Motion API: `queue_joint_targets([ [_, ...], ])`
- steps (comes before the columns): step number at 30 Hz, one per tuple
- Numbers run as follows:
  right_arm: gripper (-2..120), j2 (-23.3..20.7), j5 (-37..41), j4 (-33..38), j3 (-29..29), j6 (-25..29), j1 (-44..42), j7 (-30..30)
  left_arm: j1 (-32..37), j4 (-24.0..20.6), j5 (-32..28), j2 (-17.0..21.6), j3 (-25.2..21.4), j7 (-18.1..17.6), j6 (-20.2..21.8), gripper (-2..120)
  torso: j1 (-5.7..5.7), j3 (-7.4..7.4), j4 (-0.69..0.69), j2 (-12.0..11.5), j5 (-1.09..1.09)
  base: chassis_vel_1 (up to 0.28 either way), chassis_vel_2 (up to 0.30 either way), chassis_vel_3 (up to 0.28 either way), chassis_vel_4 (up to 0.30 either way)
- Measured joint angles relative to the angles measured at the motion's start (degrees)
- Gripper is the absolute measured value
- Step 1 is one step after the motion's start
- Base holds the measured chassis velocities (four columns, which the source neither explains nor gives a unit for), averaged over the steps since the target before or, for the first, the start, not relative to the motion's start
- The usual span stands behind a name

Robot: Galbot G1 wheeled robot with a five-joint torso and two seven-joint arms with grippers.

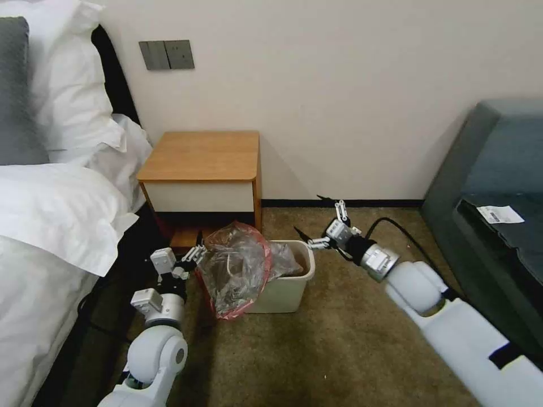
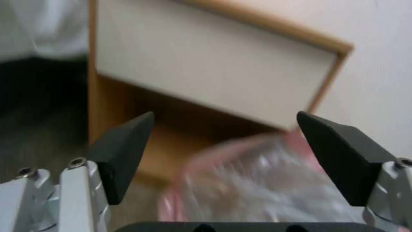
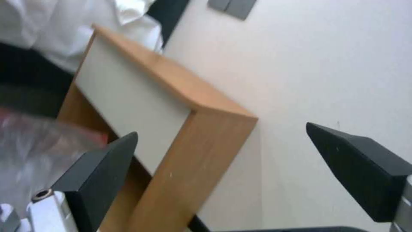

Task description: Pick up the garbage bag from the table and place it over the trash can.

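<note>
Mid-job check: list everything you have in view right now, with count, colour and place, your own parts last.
garbage bag: 1, clear with red-pink band, draped over the trash can's left side.
trash can: 1, beige-white, on carpet before the table.
table: 1, light wood, white drawer, against the wall.
bed: 1, white linen, left.
sofa: 1, grey-blue, right.
wall switches: 1 grey panel.
left gripper: open, beside the bag.
right gripper: open, beside the can's right rim.

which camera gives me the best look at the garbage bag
The head view: the garbage bag shows whole, draped over the left side of the trash can. The left wrist view catches a blurred patch; the right wrist view shows a blurred corner.
</note>
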Motion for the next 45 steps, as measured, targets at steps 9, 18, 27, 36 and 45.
queue_joint_targets([
  [9,100,2.4,-0.1,-1.4,-0.3,0.9,1.1,0.5,2.6,-10.4,0.5,0.9,2.7,-5.1,14.2,91,0.0,0.0,-0.01,0.0,0.0,0.0,0.0,0.0,0.0],
  [18,100,3.6,-0.3,-0.8,-0.3,1.6,0.3,3.3,-1.2,-13.3,-2.6,-0.9,2.6,-8.3,33.6,100,0.0,0.0,0.0,0.0,0.0,0.0,0.0,0.0,0.0],
  [27,100,3.7,-0.5,1.1,0.7,2.0,-1.6,4.0,-6.5,-5.2,-6.4,-3.0,2.5,-7.7,35.9,97,0.0,0.0,-0.01,0.0,0.0,0.0,0.0,0.0,0.0],
  [36,100,3.8,-0.9,1.6,2.0,3.0,-3.9,4.1,-8.9,2.4,-4.9,-3.8,2.7,-6.1,33.9,96,0.0,0.0,-0.01,0.0,0.01,0.0,0.0,0.0,0.0],
  [45,100,3.9,-1.1,2.7,2.3,3.2,-4.7,4.1,-10.0,4.3,-6.2,-4.4,2.9,-5.5,33.7,96,0.0,0.0,-0.01,0.0,0.01,0.0,0.0,0.0,0.0],
])
